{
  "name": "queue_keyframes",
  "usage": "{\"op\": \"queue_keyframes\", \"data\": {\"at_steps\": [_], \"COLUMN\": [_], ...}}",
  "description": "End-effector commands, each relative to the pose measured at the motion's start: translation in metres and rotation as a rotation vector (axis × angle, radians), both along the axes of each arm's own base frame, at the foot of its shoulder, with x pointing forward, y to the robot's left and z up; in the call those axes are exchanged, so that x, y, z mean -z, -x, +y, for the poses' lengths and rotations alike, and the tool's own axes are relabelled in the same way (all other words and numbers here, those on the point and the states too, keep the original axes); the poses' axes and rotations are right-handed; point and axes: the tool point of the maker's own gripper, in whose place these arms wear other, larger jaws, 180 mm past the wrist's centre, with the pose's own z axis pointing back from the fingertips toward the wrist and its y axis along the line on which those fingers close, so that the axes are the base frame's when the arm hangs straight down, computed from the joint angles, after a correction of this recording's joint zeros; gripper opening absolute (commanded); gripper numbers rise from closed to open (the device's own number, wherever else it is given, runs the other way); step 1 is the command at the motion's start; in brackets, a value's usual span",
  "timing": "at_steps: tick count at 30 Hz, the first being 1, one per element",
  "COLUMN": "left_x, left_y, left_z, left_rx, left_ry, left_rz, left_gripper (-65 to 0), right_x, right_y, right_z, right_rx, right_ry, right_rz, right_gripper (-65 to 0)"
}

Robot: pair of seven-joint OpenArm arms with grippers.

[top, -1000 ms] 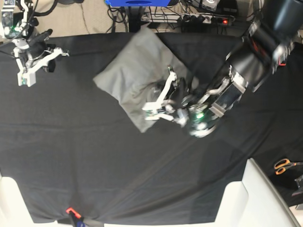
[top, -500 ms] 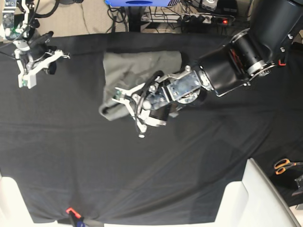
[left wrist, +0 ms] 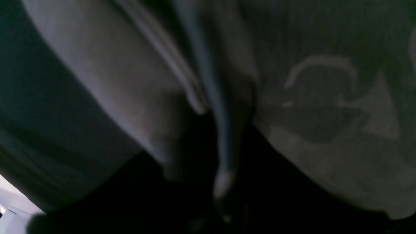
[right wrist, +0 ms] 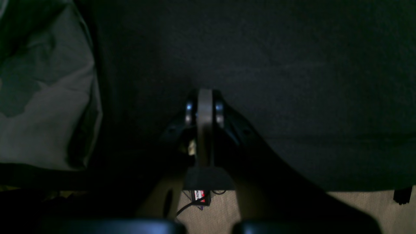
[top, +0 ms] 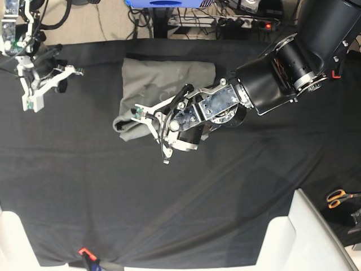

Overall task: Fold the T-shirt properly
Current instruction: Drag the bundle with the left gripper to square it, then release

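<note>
The T-shirt, already bundled into a compact grey shape, is lying directly under and ahead of the left gripper, whose nearly closed jaws appear to be pinching a fold at the shirt's near-left corner, with the bundle's long axis judged to run across the reach of that arm. The right gripper is shut on nothing and parked well apart, so the left arm is the nearer. The black table cloth is spread around the shirt, with free room toward the table's near edge.
</note>
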Motion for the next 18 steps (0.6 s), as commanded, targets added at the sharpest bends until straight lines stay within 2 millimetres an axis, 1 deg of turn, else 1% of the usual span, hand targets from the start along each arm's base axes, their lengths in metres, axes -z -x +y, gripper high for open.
{"op": "queue_keyframes", "data": {"at_steps": [1,4,6,8,9,12,14,15,17,18], "left_x": [-0.010,-0.010,-0.009,-0.010,-0.013,-0.017,-0.026,-0.030,-0.042,-0.049], "left_y": [-0.009,-0.017,-0.020,-0.022,-0.026,-0.032,-0.045,-0.050,-0.064,-0.073], "left_z": [-0.008,0.007,0.011,0.012,0.013,0.014,0.014,0.014,0.013,0.012], "left_rx": [-0.002,-0.027,-0.034,-0.033,-0.035,-0.037,-0.037,-0.037,-0.037,-0.037], "left_ry": [0.033,-0.048,-0.071,-0.073,-0.076,-0.078,-0.077,-0.076,-0.073,-0.072], "left_rz": [-0.019,-0.045,-0.051,-0.059,-0.068,-0.080,-0.110,-0.121,-0.155,-0.175], "left_gripper": [-65.0,-65.0,-64.7,-50.0,-42.9,-27.6,-19.9,-17.4,-15.0,-15.0], "right_x": [-0.011,-0.011,-0.011,-0.011,-0.011,-0.010,-0.010,-0.010,-0.009,-0.009], "right_y": [-0.010,-0.010,-0.010,-0.010,-0.010,-0.009,-0.008,-0.008,-0.007,-0.007], "right_z": [-0.002,-0.002,-0.002,-0.002,-0.002,-0.002,-0.002,-0.002,-0.001,-0.001], "right_rx": [-0.004,-0.004,-0.004,-0.004,-0.004,-0.004,-0.005,-0.005,-0.005,-0.005], "right_ry": [0.007,0.007,0.007,0.007,0.007,0.007,0.006,0.006,0.005,0.005], "right_rz": [-0.045,-0.045,-0.045,-0.045,-0.045,-0.044,-0.042,-0.040,-0.039,-0.039], "right_gripper": [-64.8,-64.8,-64.8,-64.8,-64.8,-64.8,-64.8,-64.8,-64.8,-64.8]}}
